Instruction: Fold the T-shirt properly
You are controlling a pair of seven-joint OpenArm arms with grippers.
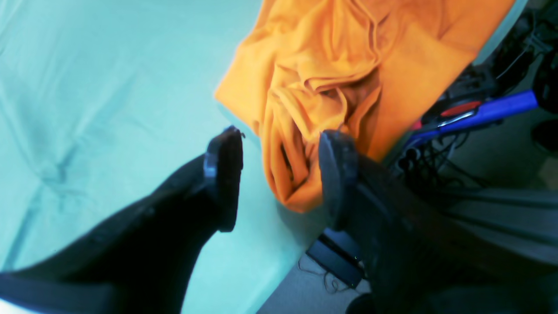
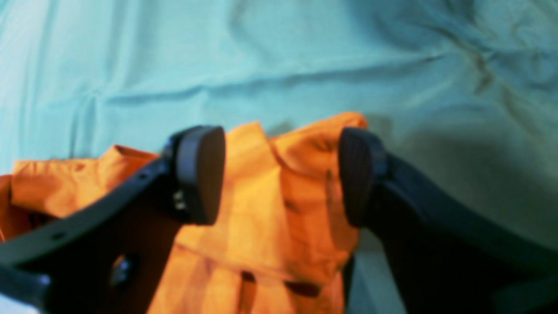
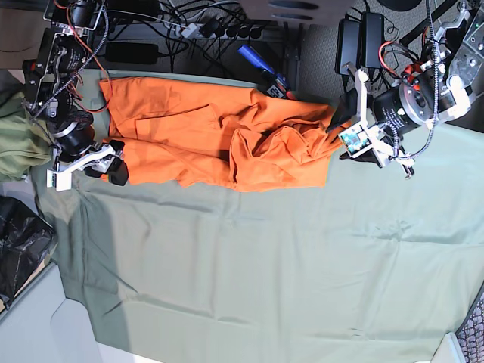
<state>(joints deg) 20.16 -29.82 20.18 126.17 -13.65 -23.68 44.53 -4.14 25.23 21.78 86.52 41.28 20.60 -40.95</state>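
Black fingers (image 1: 222, 174) of the left gripper (image 1: 279, 174) fill the left wrist view, partly open, bunched T-shirt (image 1: 348, 74) cloth between them; one finger seems to touch the fabric, nothing clamped. Sage-green cloth (image 3: 265, 265) covers the desk (image 3: 79, 336), wrinkled. Orange T-shirt lies crumpled along the cloth's far edge, stretched between the two grippers. Beyond that edge: power strip (image 3: 227, 30), cables, blue-handled tool (image 3: 261, 64). Olive-green garment (image 3: 19, 140) sits off the T-shirt's end nearest the right gripper (image 2: 281, 174). Right gripper fingers (image 2: 200, 174) wide apart, straddling a raised fold of T-shirt, not closed on it. No readable writing or label visible.
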